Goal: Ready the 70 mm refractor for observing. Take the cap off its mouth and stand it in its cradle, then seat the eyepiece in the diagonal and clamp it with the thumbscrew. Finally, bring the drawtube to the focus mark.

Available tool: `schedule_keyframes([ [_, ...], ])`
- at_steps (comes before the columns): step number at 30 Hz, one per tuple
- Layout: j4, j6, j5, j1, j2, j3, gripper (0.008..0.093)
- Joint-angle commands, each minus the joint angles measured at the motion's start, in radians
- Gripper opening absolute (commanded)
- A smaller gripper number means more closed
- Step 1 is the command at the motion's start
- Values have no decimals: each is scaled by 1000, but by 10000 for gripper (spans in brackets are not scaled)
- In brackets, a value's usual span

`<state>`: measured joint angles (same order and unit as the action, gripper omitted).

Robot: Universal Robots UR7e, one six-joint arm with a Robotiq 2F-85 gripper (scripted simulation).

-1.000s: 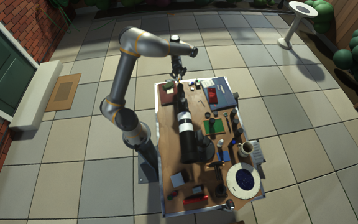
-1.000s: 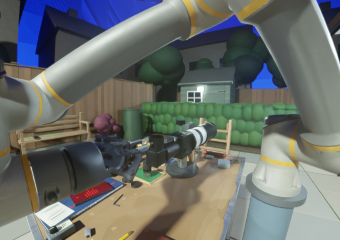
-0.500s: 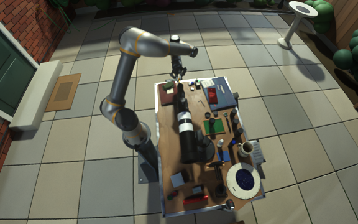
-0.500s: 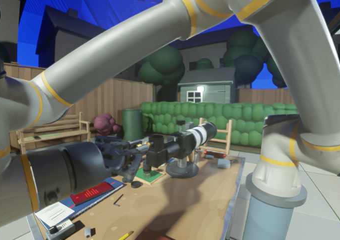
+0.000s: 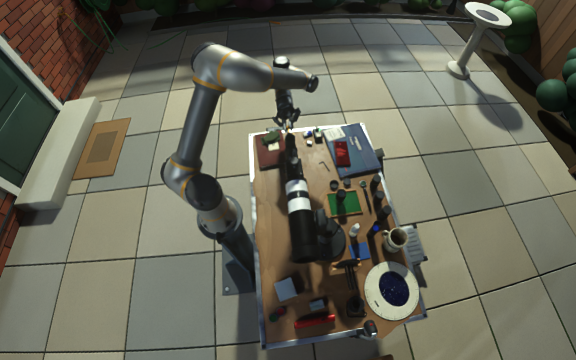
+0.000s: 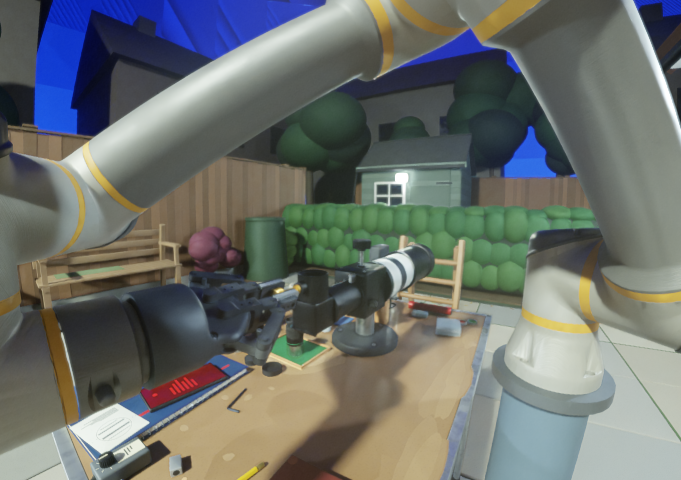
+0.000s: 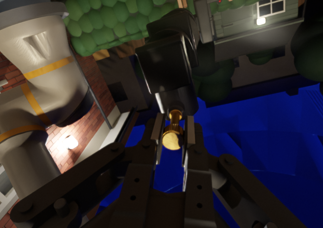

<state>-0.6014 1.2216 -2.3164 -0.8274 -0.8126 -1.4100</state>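
Note:
On the brown table the black refractor (image 5: 299,205) with a white band lies along the table on its mount (image 6: 365,334). At its rear end sits the black diagonal (image 6: 313,303) (image 7: 167,61). A brass thumbscrew (image 7: 173,133) (image 6: 290,289) sticks out of the diagonal's rear face. The thumbscrew's knurled head is held in my closed gripper (image 7: 173,135) (image 6: 279,294) (image 5: 286,121), which reaches in level from behind the telescope. The eyepiece stands in view on the green pad. A green pad (image 5: 345,202) lies right of the tube.
A mug (image 5: 393,239) stands near the right edge, by a round star chart (image 5: 392,290). A blue notebook with a red device (image 5: 348,150), a hex key (image 6: 236,400), a red torch (image 5: 314,320) and small caps lie around the telescope. My arm's base (image 6: 545,407) stands beside the table.

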Motion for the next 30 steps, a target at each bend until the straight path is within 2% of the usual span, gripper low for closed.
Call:
schedule_keyframes([
  [1, 2, 0, 0, 2, -1, -1, 245],
  [12, 2, 0, 0, 2, -1, -1, 460],
  [30, 10, 0, 5, -3, 8, 15, 460],
])
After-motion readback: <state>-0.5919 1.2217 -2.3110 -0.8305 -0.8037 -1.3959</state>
